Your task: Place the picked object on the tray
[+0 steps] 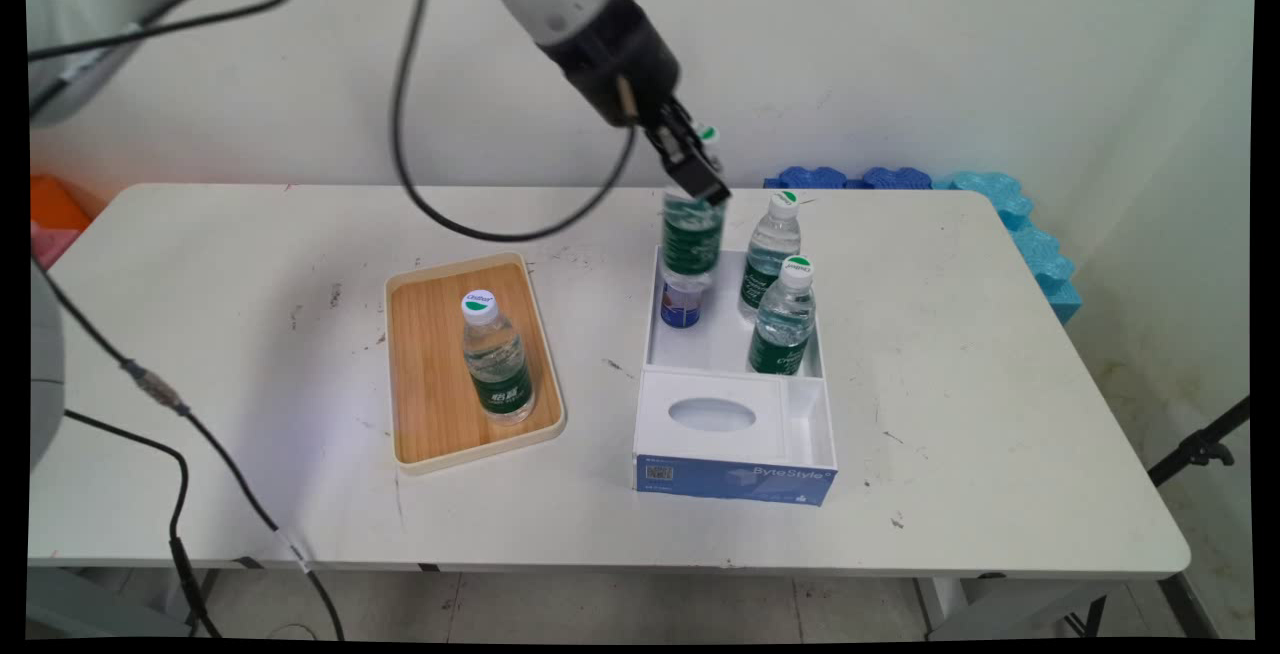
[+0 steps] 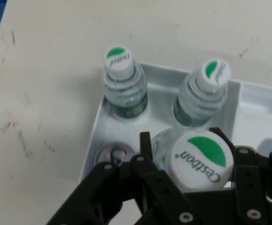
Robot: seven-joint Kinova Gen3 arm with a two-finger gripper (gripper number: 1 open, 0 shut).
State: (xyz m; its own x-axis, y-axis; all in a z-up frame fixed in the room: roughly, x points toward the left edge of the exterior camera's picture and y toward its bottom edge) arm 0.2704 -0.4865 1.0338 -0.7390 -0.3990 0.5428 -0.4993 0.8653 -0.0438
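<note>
My gripper (image 1: 700,174) is shut on a water bottle (image 1: 692,234) with a green label, holding it by the neck above the back left of a white box (image 1: 735,479) with a blue front. In the hand view the held bottle's white and green cap (image 2: 201,159) sits between the fingers (image 2: 145,143). Under it a small can (image 1: 681,304) stands in the box. Two more bottles (image 1: 772,254) (image 1: 784,319) stand in the box's right side. In the hand view they appear as the left bottle (image 2: 124,89) and the right bottle (image 2: 203,93), with the can's top (image 2: 112,154) below them.
A wooden tray (image 1: 425,414) lies left of the box with one upright bottle (image 1: 495,359) on it. Blue foam pieces (image 1: 1035,239) lie along the table's back right edge. Black cables (image 1: 180,474) hang at the left. A black stand leg (image 1: 1200,449) shows at the right.
</note>
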